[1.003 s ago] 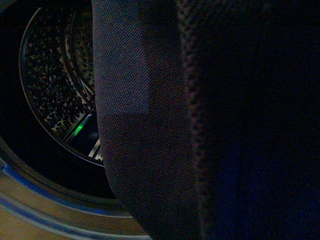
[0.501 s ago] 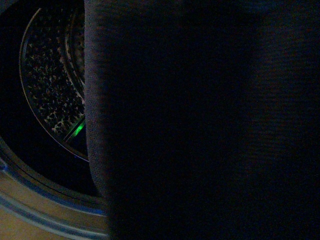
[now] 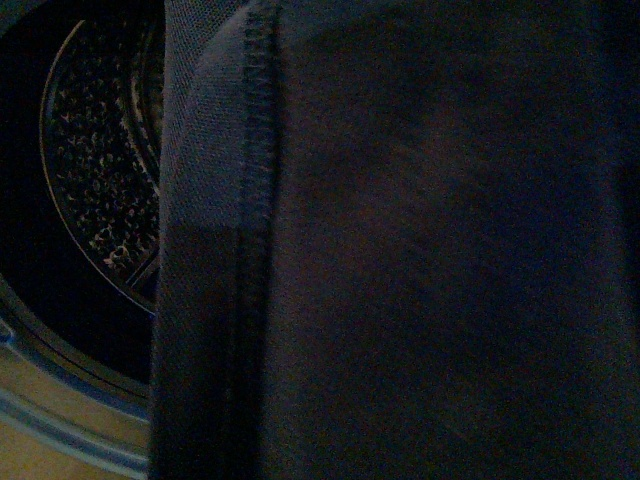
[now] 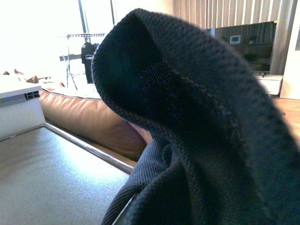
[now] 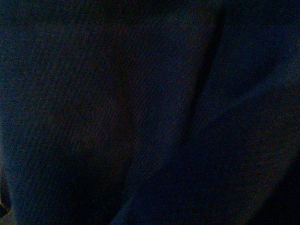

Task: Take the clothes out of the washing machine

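The clothes hang lengthwise in front of the washer, folded close over the left wrist. Neither pincer shows, so their grip cannot be told.

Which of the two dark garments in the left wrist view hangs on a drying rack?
The far garment, seen small on the rack beyond the brown sofa. The clothes of knit mesh fill the foreground instead.
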`<control>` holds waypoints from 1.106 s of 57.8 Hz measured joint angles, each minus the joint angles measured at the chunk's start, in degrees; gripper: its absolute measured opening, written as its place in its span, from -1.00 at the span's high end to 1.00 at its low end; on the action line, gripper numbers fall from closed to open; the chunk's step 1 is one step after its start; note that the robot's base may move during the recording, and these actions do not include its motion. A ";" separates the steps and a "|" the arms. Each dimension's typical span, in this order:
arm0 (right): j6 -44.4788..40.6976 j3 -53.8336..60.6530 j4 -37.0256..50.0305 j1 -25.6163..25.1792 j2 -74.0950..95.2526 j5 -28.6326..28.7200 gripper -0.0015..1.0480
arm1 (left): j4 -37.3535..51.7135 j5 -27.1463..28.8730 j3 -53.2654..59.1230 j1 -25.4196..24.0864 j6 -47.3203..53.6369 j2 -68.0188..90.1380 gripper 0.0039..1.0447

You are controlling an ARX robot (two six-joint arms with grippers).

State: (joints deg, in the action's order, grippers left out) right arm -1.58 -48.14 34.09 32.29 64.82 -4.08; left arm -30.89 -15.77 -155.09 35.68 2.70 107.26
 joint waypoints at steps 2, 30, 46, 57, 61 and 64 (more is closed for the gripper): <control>-0.61 -0.13 0.33 0.35 0.72 0.07 -0.85 | 0.00 0.00 0.00 0.00 0.00 0.00 0.89; -3.93 -2.80 3.91 2.60 6.23 -5.53 -0.53 | 0.00 0.26 0.00 -0.02 0.02 0.00 0.89; -6.05 0.55 8.79 -0.09 3.98 -7.34 0.16 | 0.00 0.24 0.00 -0.02 -0.15 0.00 0.57; -6.19 2.89 9.05 -3.04 -0.20 -8.28 0.53 | 0.00 0.22 -0.07 -0.02 -0.15 0.00 0.20; -6.19 3.43 8.74 -4.09 -2.08 -8.24 0.66 | 0.00 0.20 -0.07 -0.02 -0.15 0.00 0.02; -6.19 3.93 7.87 -5.53 -5.25 -7.43 0.85 | 0.00 0.20 -0.07 0.00 -0.15 0.00 -0.15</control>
State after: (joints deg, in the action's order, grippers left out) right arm -7.77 -44.21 41.95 26.76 59.57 -11.51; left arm -30.89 -15.57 -155.15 35.68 2.55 107.26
